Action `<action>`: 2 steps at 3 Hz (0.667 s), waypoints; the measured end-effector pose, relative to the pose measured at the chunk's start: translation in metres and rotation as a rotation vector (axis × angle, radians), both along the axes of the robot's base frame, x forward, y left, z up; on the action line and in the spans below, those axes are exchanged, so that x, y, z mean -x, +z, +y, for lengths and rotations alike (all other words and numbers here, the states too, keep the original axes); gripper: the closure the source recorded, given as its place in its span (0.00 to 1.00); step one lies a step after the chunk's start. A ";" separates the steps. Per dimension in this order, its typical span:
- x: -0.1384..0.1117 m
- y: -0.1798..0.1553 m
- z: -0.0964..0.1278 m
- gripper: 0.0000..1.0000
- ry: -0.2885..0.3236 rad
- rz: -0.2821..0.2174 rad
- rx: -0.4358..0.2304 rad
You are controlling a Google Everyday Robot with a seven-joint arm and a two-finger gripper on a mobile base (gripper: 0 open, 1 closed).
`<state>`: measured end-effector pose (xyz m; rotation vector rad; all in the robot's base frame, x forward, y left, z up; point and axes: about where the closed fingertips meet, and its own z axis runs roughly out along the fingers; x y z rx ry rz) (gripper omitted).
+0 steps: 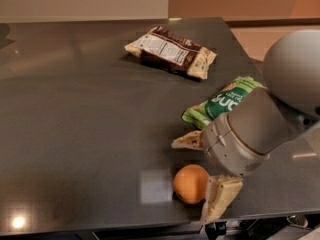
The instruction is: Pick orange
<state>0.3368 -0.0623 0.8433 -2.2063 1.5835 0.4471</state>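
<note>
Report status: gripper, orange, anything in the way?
Gripper open, low near the table front edge, fingers either side of the orange. Orange on table, not clamped. Green bag close behind wrist; brown bag far back.

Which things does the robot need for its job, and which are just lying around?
For the job:
- orange, near the table's front edge
- gripper, open, with a finger on either side of the orange

Just lying about:
- brown snack bag, far side of the table
- green snack bag, behind the gripper
</note>
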 end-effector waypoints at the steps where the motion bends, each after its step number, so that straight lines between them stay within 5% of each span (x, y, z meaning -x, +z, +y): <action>1: 0.001 0.004 -0.001 0.41 -0.003 -0.002 -0.010; 2: 0.001 0.010 -0.003 0.64 -0.006 -0.006 -0.020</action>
